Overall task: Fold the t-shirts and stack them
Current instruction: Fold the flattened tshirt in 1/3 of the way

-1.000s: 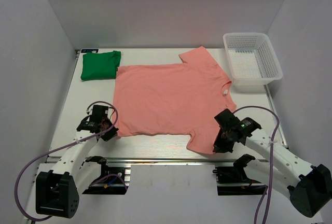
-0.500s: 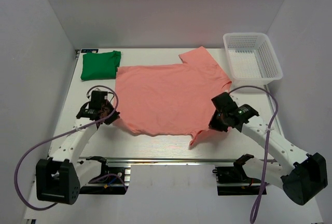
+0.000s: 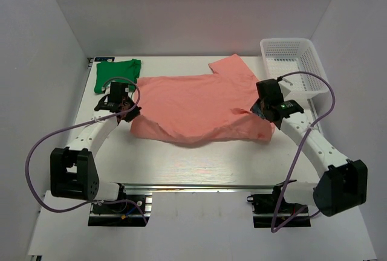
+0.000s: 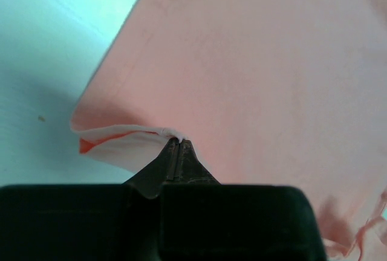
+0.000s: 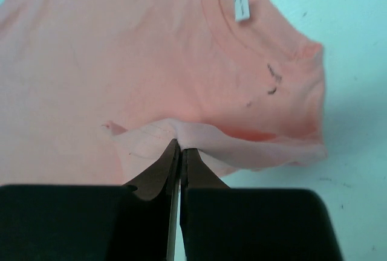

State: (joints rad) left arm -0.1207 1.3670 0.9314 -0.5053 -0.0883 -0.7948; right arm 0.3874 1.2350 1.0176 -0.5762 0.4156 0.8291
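Both pincers pinch the near edge of the salmon-pink shirt [image 3: 199, 107], which lies doubled over itself mid-table.

The left pincer [image 4: 177, 143] is pressed together on a hem corner that curls to show a paler underside. The right pincer [image 5: 179, 145] is pressed together on the sleeve-side edge, just below the collar and its white label [image 5: 241, 5] (a few dark specks sit near there). Between them the shirt's near edge sags in a loose, rounded fold, and the far sleeve lies flat toward the back. In front of the fold, bare table [image 3: 181, 158] runs to the near edge. The green shirt [image 3: 116, 75], folded to a rectangle, lies in the far left corner just beside the left pincer. The white mesh basket [image 3: 320, 70] stands far right, close to the right arm.
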